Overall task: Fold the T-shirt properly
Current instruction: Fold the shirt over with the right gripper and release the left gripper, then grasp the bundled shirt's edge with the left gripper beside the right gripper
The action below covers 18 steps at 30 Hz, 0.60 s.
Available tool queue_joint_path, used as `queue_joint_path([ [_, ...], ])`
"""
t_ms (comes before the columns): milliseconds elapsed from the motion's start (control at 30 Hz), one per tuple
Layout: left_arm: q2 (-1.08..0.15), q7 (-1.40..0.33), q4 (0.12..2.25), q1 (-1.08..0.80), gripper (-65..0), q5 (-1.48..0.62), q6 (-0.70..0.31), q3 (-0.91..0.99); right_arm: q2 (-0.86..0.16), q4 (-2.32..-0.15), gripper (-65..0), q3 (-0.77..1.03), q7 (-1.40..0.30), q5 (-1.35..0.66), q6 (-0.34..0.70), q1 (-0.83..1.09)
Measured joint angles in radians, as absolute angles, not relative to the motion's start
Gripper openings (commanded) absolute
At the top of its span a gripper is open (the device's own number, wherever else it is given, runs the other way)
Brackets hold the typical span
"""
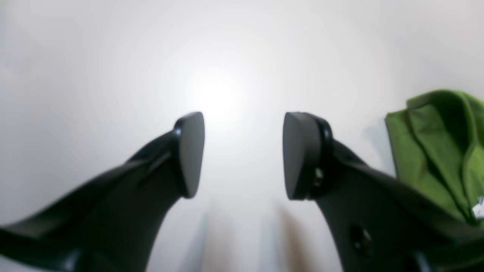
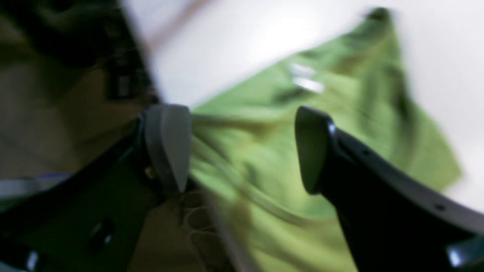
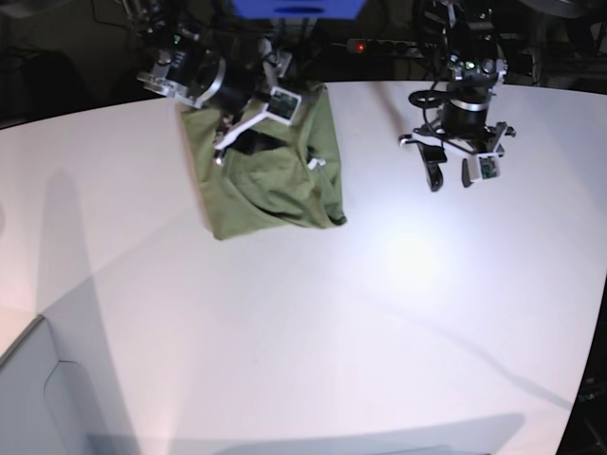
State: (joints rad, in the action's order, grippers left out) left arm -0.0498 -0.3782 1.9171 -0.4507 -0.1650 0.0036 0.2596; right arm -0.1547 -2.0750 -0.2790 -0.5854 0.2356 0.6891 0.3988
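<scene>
The olive-green T-shirt (image 3: 275, 185) lies bunched and partly folded on the white table (image 3: 379, 313), at the far left of centre. My right gripper (image 3: 237, 137) hangs over the shirt's far edge. In the blurred right wrist view my right gripper (image 2: 238, 124) is open, and green T-shirt cloth (image 2: 340, 124) with a white tag (image 2: 306, 81) lies beyond the fingers. My left gripper (image 3: 451, 178) points down at bare table to the right of the shirt. Seen from the left wrist, my left gripper (image 1: 244, 132) is open with nothing in it. A corner of the T-shirt (image 1: 435, 151) shows at that view's right edge.
A power strip (image 3: 379, 45) with a red light lies behind the table's far edge, beside a blue object (image 3: 299, 8). A grey panel (image 3: 38, 398) stands at the near left corner. Cables and dark gear line the back.
</scene>
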Motion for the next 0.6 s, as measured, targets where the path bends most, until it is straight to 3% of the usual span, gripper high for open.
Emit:
queue_joint_path([
  [67,-0.043,-0.386,1.929,-0.455,-32.1,-0.164,0.01,0.256,-0.128,-2.084,-23.6,-0.207,-0.586,0.236,0.69,0.396],
  [267,0.057,-0.376,2.026,-0.482,-22.4,-0.169,0.011,0.114,-0.057,-2.083,-23.1,0.017,-0.588,0.236,0.689,0.356],
  [467,0.104,-0.371,1.963,-0.484,-21.4,-0.168,0.01,-0.089,-0.062,-2.081,-23.0,0.093,-0.593,0.235,0.689,0.336],
  [600,0.132,-0.364,1.867,-0.484,-21.4,-0.161,0.017,-0.115,-0.063,-2.08,-23.0,0.121,-0.595,0.233,0.689,0.33],
])
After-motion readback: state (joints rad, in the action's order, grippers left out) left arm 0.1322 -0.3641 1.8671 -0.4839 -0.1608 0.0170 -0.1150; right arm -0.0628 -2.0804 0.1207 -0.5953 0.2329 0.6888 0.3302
